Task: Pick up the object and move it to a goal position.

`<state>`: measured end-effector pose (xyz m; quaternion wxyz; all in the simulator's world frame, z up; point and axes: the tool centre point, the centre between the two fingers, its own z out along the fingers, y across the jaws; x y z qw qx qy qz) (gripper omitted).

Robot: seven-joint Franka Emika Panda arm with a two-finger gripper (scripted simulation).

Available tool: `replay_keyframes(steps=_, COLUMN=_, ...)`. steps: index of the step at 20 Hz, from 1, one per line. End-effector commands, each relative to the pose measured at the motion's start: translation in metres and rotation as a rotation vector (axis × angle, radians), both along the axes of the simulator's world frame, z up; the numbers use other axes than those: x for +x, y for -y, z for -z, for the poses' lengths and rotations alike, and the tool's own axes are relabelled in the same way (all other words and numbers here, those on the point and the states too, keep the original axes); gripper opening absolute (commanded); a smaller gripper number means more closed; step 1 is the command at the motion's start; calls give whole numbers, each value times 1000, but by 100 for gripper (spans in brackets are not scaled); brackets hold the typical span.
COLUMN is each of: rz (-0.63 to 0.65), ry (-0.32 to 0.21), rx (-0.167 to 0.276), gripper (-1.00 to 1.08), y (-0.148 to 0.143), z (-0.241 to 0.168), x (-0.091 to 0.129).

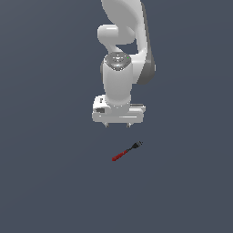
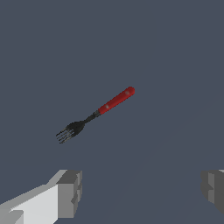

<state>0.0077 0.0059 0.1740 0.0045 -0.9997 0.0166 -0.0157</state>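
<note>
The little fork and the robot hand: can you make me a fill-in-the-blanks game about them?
1. The fork has a handle colored ____.
2. Its pronged end is colored ____.
3. The gripper has its jaws ____, wide apart.
4. The gripper holds ____; the fork lies apart from it on the grey floor.

Missing words: red; black; open; nothing
</note>
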Motion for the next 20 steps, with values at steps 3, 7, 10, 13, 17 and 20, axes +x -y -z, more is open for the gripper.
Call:
replay_keyframes(steps=3, rz=-5, ry=1, rx=2, gripper=100, y=-3, z=0, x=1)
replay_keyframes(steps=7, rz=-41, ry=7, rx=13, gripper=100, y=-18, z=-2, x=4)
replay_keyframes(steps=10, rz=-62, ry=9, rx=17, gripper=100, y=-24, z=-4, x=5)
replay_keyframes(steps=13, rz=-66, ry=10, rx=17, gripper=100, y=-25, z=-4, x=5)
replay_keyframes(steps=17, rz=-50, ry=8, rx=17, gripper=100, y=-24, z=-2, x=6)
replay_keyframes(steps=20, rz=-24, ry=7, rx=19, gripper=100, y=-25, z=0, x=7)
